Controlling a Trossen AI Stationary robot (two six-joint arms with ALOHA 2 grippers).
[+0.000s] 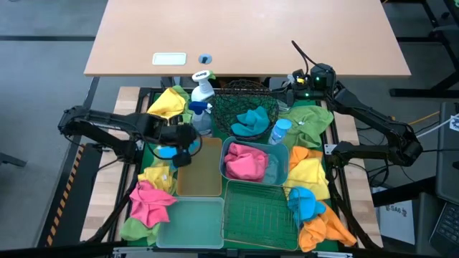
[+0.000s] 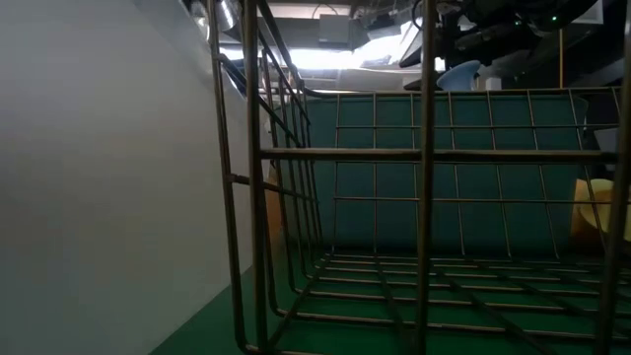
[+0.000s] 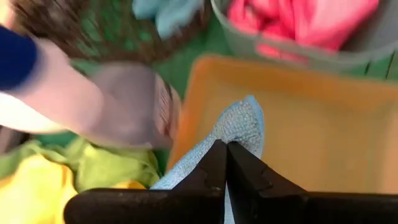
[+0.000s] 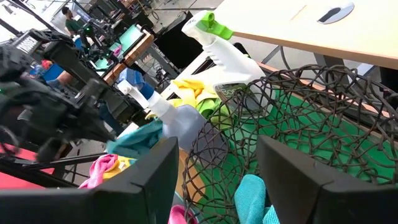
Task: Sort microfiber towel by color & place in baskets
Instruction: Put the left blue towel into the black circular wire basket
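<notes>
Pinching a blue towel (image 3: 239,127) in my left gripper (image 3: 225,163) beside the amber bin (image 3: 323,124), ready to carry; right gripper (image 4: 217,180) waits spread above the black basket (image 4: 298,106).

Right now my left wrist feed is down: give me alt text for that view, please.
The left gripper is shut on a light blue towel that hangs at the edge of the empty amber bin. Beyond it are a grey bin of pink towels and the black wire basket; yellow and green towels lie beside the gripper.
</notes>
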